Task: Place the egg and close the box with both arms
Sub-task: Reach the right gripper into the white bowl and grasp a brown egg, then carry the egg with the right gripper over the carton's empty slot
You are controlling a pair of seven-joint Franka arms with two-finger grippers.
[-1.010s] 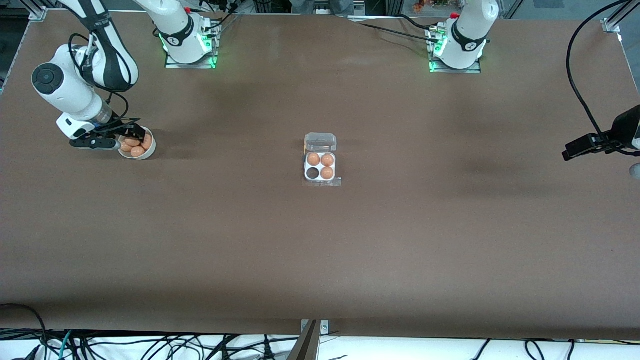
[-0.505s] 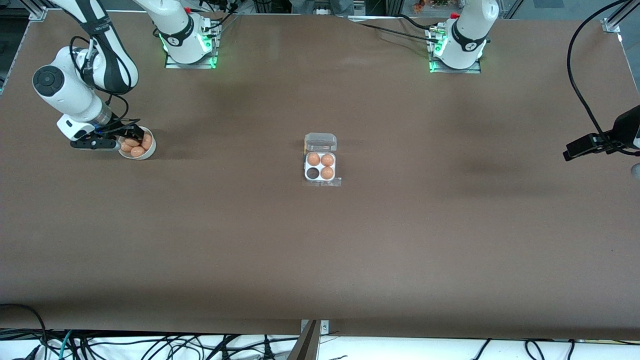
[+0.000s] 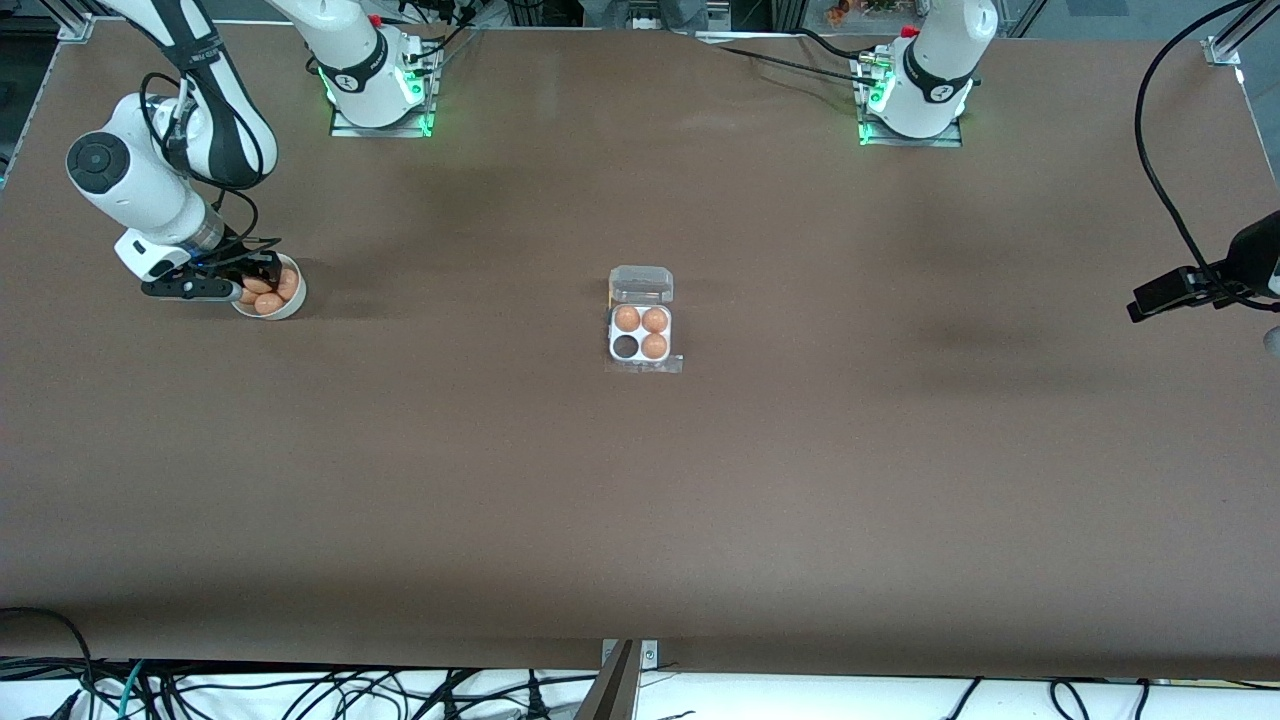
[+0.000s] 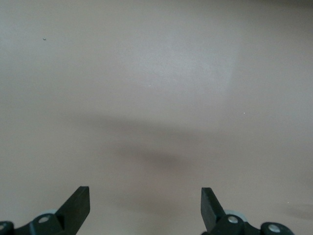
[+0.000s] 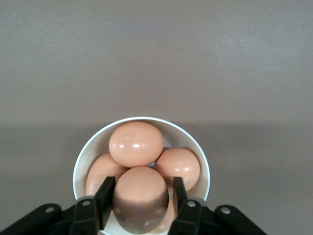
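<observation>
The box (image 3: 640, 335) sits mid-table with its clear lid (image 3: 641, 285) standing open. Three brown eggs fill its cells; the cell (image 3: 626, 346) nearer the front camera on the right arm's side is empty. My right gripper (image 3: 262, 280) is down in a round white bowl (image 3: 285, 308) of eggs at the right arm's end. In the right wrist view, its fingers (image 5: 105, 193) are closing on both sides of one brown egg (image 5: 140, 196) in the bowl (image 5: 93, 147). My left gripper (image 3: 1135, 305) waits open and empty at the left arm's end, over bare table (image 4: 145, 215).
Several other eggs (image 5: 136, 143) lie in the bowl around the one between the right gripper's fingers. Black cables (image 3: 1160, 180) hang near the left gripper. The arm bases (image 3: 375, 90) stand along the table edge farthest from the front camera.
The right gripper has settled lower into the bowl and is closing round an egg. The bowl has slid slightly toward the right arm's end. The left arm has not moved.
</observation>
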